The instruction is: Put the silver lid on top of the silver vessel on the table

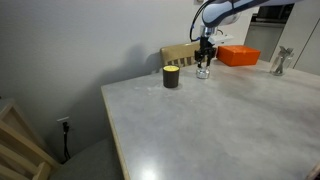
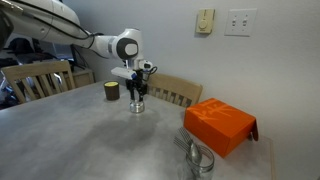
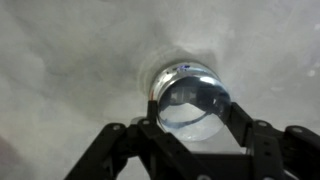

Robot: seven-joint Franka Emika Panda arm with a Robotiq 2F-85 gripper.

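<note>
My gripper [image 1: 204, 58] [image 2: 137, 88] hangs straight over the silver vessel [image 1: 203, 73] [image 2: 137, 105], which stands near the far edge of the table [image 1: 230, 130] [image 2: 80, 140]. In the wrist view the gripper [image 3: 192, 112] is shut on the silver lid [image 3: 190, 100], with one finger on each side of it. The lid lies flat just above the vessel's rim [image 3: 168, 72]. Whether lid and rim touch I cannot tell. The lid hides the inside of the vessel.
A black cup with a yellowish rim [image 1: 171, 77] [image 2: 112, 91] stands beside the vessel. An orange box [image 1: 238, 55] [image 2: 220, 125] and a shiny metal object [image 1: 281, 62] [image 2: 200, 160] are further along the table. Wooden chairs [image 1: 180, 53] [image 2: 175, 90] stand behind the table.
</note>
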